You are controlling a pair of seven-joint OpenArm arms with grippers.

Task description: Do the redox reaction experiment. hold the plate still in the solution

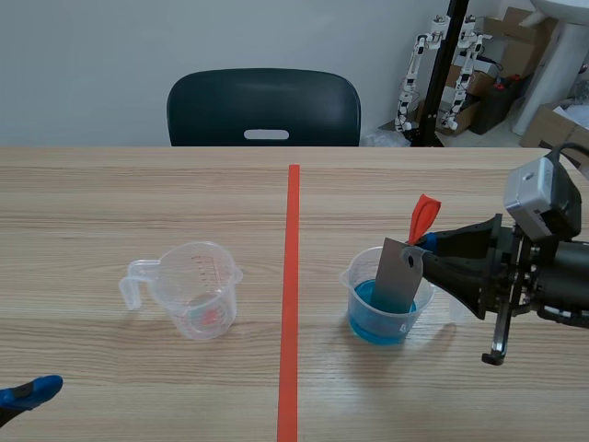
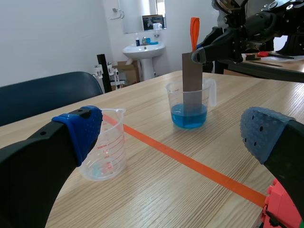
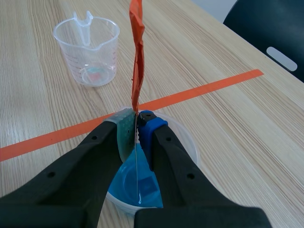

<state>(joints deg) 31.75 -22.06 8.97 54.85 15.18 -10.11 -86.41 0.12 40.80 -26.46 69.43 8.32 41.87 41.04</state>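
A grey metal plate (image 1: pixel 398 277) with an orange tab (image 1: pixel 421 217) on top stands with its lower end dipped in the blue solution of a clear beaker (image 1: pixel 386 311), right of the tape line. My right gripper (image 1: pixel 423 250) is shut on the plate's upper edge, holding it upright; the right wrist view shows the thin plate (image 3: pixel 137 161) edge-on between the pads, over the blue solution (image 3: pixel 128 183). The left wrist view has the plate (image 2: pixel 192 80) and beaker (image 2: pixel 190 105) far ahead. My left gripper (image 2: pixel 171 130) is open at the table's near left corner (image 1: pixel 29 393), holding nothing.
An empty clear measuring cup (image 1: pixel 196 289) with a handle stands left of the orange tape line (image 1: pixel 291 295). A dark chair (image 1: pixel 264 108) sits behind the table's far edge. Boxes and equipment fill the back right corner.
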